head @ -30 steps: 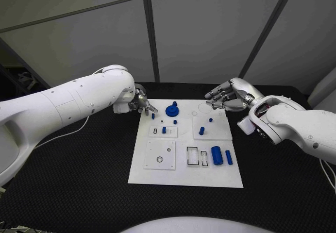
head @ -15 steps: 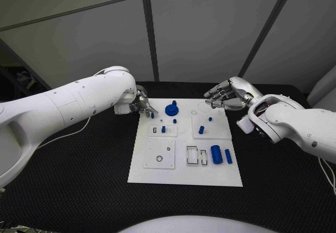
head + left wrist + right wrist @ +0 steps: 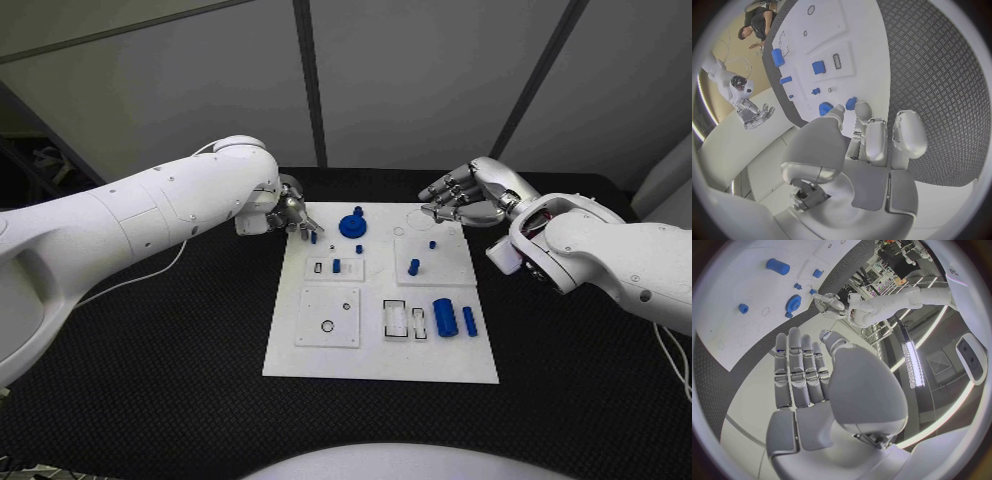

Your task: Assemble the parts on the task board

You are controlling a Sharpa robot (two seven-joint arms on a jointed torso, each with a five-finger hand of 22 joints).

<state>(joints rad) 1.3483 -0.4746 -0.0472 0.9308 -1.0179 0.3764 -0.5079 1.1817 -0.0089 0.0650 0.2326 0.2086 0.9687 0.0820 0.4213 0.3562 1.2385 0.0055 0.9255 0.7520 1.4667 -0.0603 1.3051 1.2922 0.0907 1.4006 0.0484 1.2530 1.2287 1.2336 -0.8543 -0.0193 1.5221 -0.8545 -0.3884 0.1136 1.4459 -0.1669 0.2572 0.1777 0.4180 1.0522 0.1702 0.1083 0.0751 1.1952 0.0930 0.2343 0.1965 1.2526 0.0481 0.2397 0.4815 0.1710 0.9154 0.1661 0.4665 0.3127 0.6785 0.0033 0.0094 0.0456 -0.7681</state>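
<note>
The white task board (image 3: 382, 360) lies in the middle of the black table. My left hand (image 3: 293, 215) hovers at the board's far left corner above a small blue peg (image 3: 313, 238), holding nothing; the left wrist view shows the peg (image 3: 851, 103) on the board. Just beside it a blue gear (image 3: 353, 226) stands on the board. My right hand (image 3: 464, 198) hangs over the far right corner, fingers spread (image 3: 804, 375), holding nothing. A blue peg (image 3: 414, 267) stands in the right block. A blue cylinder (image 3: 446, 318) and a blue bar (image 3: 470, 320) lie near the right edge.
One small blue piece sits in a block left of centre. A white block with a round hole (image 3: 329, 320) and empty rectangular slots (image 3: 395, 318) take up the near half of the board. Black matting (image 3: 159, 350) surrounds the board.
</note>
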